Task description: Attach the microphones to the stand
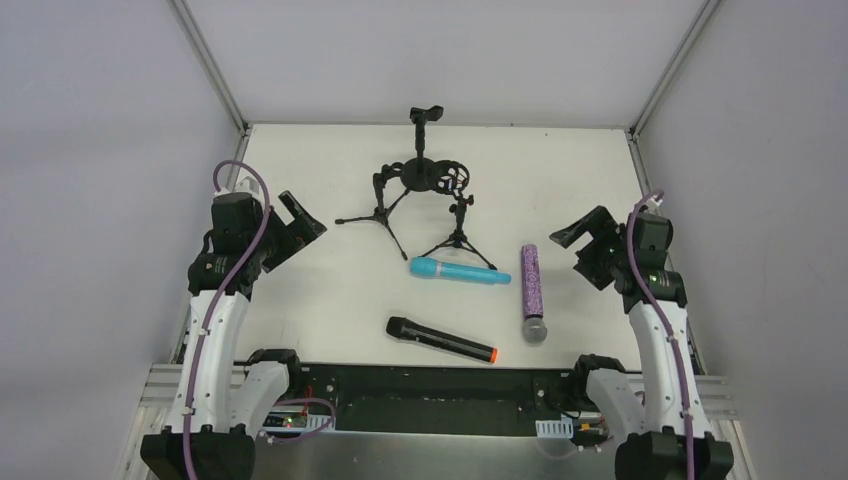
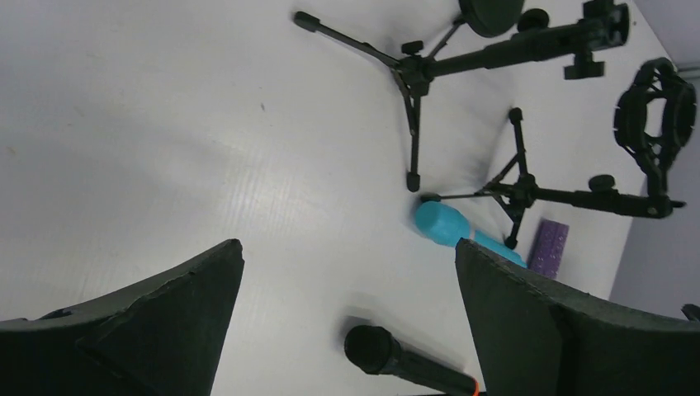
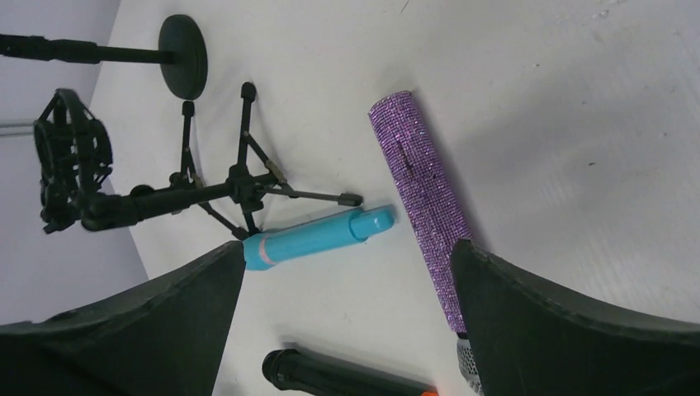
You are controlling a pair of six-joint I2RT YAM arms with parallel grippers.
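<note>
The left gripper (image 1: pixel 300 225) and right gripper (image 1: pixel 578 248) are held spread wide, nothing grasped, flanking the stands (image 1: pixel 425 180). Near the stands, the turquoise microphone (image 1: pixel 458 271), purple microphone (image 1: pixel 530 288) and black microphone (image 1: pixel 440 339) are left lying unattached; every mounting is judged outstanding.

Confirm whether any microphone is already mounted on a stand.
No, the turquoise microphone, purple microphone and black microphone all lie flat on the table, in front of the stands.
</note>
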